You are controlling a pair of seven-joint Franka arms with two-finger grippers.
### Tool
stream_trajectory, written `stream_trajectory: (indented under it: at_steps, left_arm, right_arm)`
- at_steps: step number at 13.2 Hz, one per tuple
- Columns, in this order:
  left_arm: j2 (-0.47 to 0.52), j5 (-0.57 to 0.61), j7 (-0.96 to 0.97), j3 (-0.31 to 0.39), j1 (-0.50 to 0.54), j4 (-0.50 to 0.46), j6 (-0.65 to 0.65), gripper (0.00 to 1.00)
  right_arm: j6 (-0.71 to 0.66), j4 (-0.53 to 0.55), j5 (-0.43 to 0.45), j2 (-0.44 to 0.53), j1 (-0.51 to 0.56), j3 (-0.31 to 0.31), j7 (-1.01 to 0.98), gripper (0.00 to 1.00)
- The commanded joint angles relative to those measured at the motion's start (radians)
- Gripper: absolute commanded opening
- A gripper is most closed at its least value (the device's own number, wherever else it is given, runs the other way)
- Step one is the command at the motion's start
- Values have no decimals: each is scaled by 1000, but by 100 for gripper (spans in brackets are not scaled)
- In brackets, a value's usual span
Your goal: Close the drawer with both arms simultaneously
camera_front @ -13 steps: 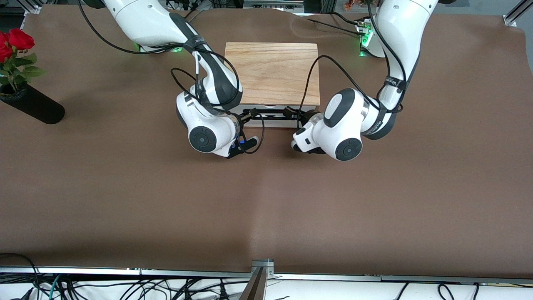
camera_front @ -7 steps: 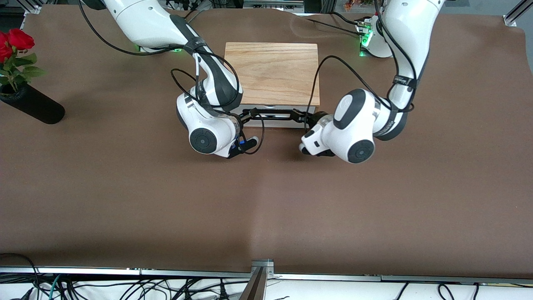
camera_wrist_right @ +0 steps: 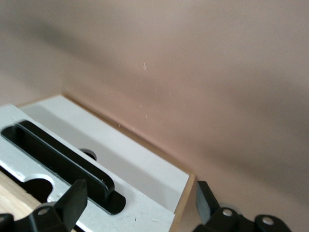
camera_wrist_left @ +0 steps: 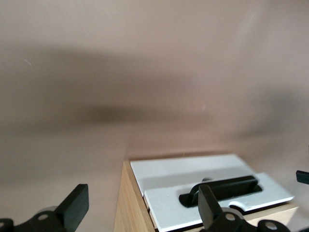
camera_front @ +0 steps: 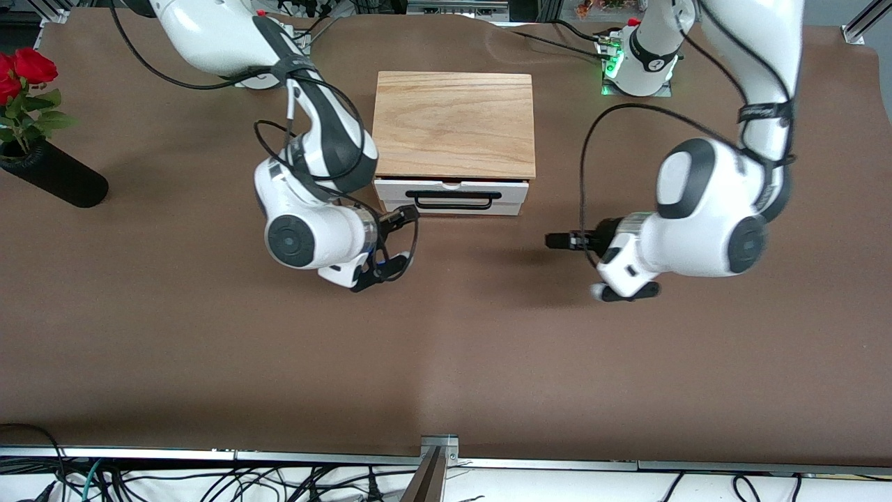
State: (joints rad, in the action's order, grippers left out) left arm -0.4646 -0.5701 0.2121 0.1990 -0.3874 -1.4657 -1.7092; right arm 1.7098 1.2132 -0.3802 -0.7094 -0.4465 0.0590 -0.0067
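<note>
The light-wood box stands in the middle of the table. Its drawer is pushed in, and the white front with the black wire handle shows just proud of the box. My right gripper is open and empty, over the table by the drawer front's corner at the right arm's end. In the right wrist view that corner and the handle lie between its fingers. My left gripper is open and empty, over bare table just beside the drawer front's corner at the left arm's end. The left wrist view shows the drawer front.
A black vase with red roses lies at the right arm's end of the table. Black cables loop from both wrists. A metal rail runs along the table edge nearest the front camera.
Both grippers have drawn back from the drawer handle. The left arm swung toward its own end of the table; the right moved a little off. The drawer front is now uncovered.
</note>
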Motion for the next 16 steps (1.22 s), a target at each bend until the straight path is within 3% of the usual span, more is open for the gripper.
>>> stream_trajectory:
  at_steps: [1,3,5,8,10,12,14,16]
  left_arm:
    - [122,129,7,3,12,-33,-21,100]
    - [219,212,10,3,22,-59,-7,100]
    - [321,306,19,3,28,-82,54,100]
    - [473,435,23,7,61,-168,117,100]
    - [541,440,10,43,70,-209,123,100]
    - [572,484,15,45,70,-208,160,100]
    - [593,527,20,45,70,-206,190,100]
    - [597,564,20,43,70,-197,194,100]
  right_arm:
    - [-3,-37,68,-1,2,-13,-6,100]
    - [4,-55,250,16,0,-15,-31,100]
    - [4,-99,342,21,20,-27,-143,100]
    - [-7,-116,339,43,107,-38,-197,100]
    - [-16,-116,342,91,150,-42,-191,100]
    - [-51,-116,348,142,193,-65,-191,100]
    - [-55,-112,349,218,201,-143,-191,100]
    - [-55,-101,353,280,245,-156,-191,100]
